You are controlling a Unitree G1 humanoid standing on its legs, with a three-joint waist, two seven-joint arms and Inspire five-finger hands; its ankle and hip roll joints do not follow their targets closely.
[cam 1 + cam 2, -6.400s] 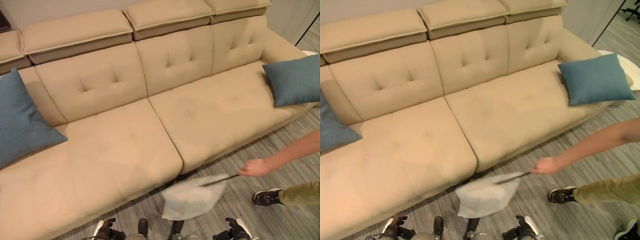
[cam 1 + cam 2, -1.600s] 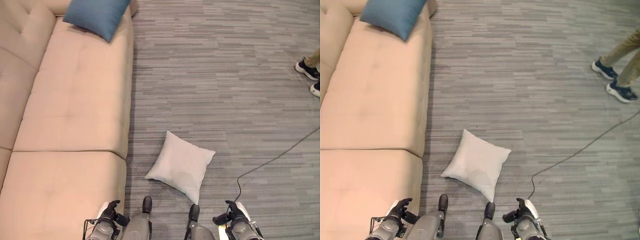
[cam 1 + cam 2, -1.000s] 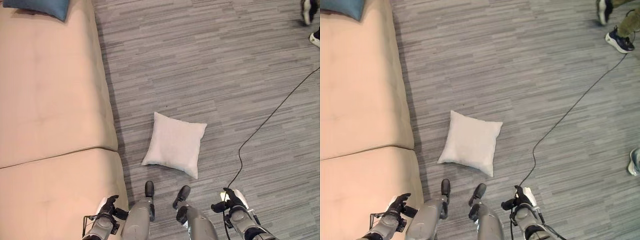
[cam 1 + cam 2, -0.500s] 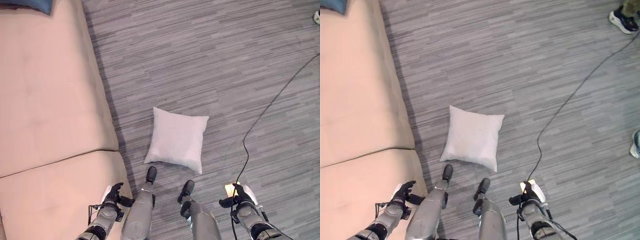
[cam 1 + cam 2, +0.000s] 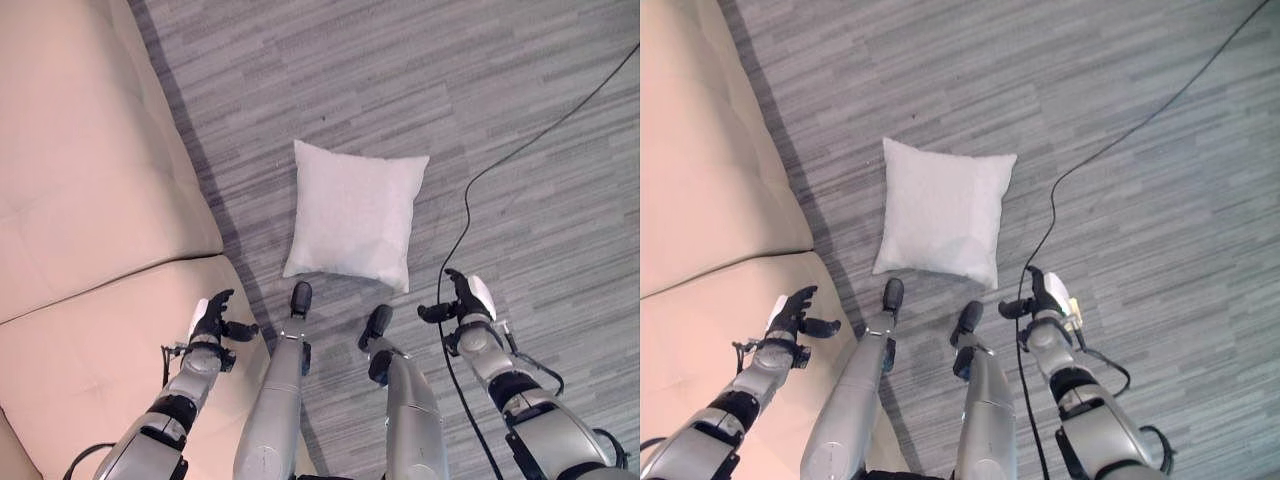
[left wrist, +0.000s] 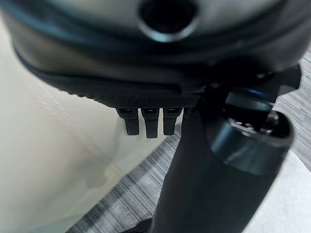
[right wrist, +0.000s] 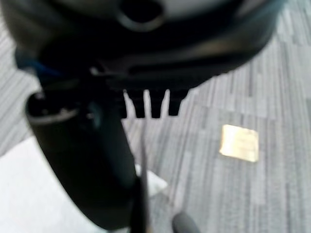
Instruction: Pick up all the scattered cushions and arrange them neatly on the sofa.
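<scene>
Grey striped carpet floor (image 5: 540,180) spreads over most of the room, its short bands running in one direction. At the far left stands the beige sofa (image 5: 70,180), soft and matte, with a seam between two seat pads. Over the near pad's edge hangs the left hand (image 5: 212,322), fingers straight and relaxed, holding nothing. To its right, on the floor just beside the sofa, lies the cushion (image 5: 354,212): square, pale grey-white, plump, of fine woven cloth, corners slightly pointed. It sits ahead of both hands, between them, touching neither. Right of it hovers the right hand (image 5: 462,303), fingers loosely open and empty, above the bare floor.
</scene>
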